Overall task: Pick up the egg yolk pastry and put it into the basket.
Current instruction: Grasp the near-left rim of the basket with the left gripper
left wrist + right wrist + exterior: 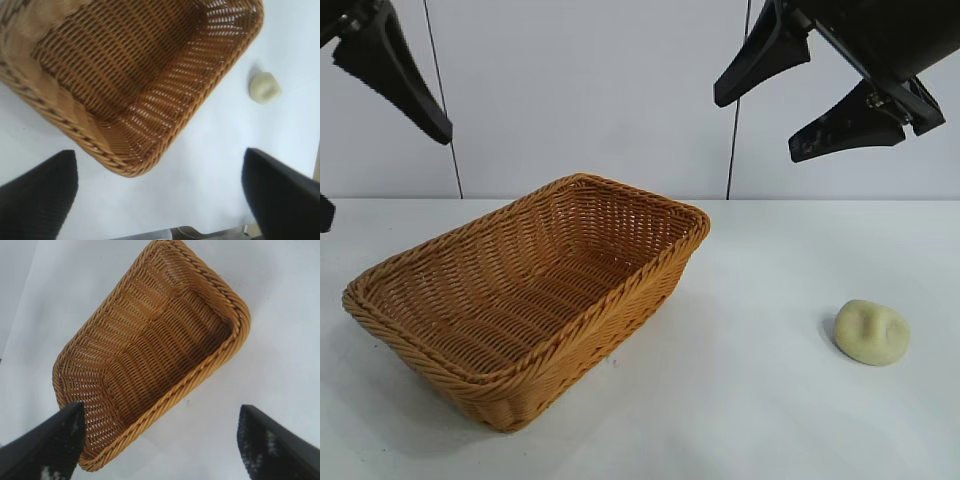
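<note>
The egg yolk pastry (pixel 872 331), a small pale yellow dented lump, lies on the white table at the right; it also shows in the left wrist view (pixel 264 87). The golden-brown wicker basket (pixel 620 290) stands empty at centre-left, and shows in the left wrist view (pixel 165 145) and the right wrist view (pixel 200 372). My right gripper (pixel 760 125) hangs open and empty high above the table, up and left of the pastry. My left gripper (pixel 380 150) is open and empty, high at the far left above the basket's left end.
The white table (pixel 740 400) spreads around the basket and the pastry. A white panelled wall (pixel 590 90) stands behind. The table's edge shows in the left wrist view (pixel 200 232).
</note>
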`<action>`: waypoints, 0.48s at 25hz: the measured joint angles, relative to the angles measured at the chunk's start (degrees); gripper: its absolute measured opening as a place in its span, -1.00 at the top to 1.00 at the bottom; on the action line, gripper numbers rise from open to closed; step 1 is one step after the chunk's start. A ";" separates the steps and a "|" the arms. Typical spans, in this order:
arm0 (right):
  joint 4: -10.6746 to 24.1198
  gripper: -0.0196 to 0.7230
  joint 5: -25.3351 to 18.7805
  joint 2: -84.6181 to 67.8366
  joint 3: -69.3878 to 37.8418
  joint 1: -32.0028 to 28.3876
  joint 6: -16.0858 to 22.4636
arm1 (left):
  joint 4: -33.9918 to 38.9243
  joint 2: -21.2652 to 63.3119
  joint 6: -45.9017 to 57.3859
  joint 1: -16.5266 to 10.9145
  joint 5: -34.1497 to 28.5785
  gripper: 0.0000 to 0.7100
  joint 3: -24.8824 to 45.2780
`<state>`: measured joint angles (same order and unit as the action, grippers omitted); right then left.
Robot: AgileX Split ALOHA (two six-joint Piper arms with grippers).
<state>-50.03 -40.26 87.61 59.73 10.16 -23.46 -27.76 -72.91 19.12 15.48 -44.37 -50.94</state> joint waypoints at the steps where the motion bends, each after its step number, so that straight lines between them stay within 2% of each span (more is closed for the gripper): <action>1: 0.00 -0.66 0.00 0.00 0.00 0.00 0.00 | 1.30 0.30 2.18 0.00 -0.35 -0.80 0.24; 5: 0.00 -0.66 0.00 0.00 0.00 0.00 0.00 | 5.56 0.55 10.90 0.91 -0.84 -0.80 0.32; 10: 0.00 -0.66 0.00 0.00 0.00 0.00 0.26 | 16.82 -1.28 27.60 7.42 1.58 -0.80 0.32; 12: 0.00 -0.66 0.00 0.00 0.00 0.00 0.73 | 21.13 -3.36 34.93 8.53 2.39 -0.80 0.32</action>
<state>-50.03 -40.26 87.61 59.73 10.16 -22.73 -6.62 -76.27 54.05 24.00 -41.98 -50.62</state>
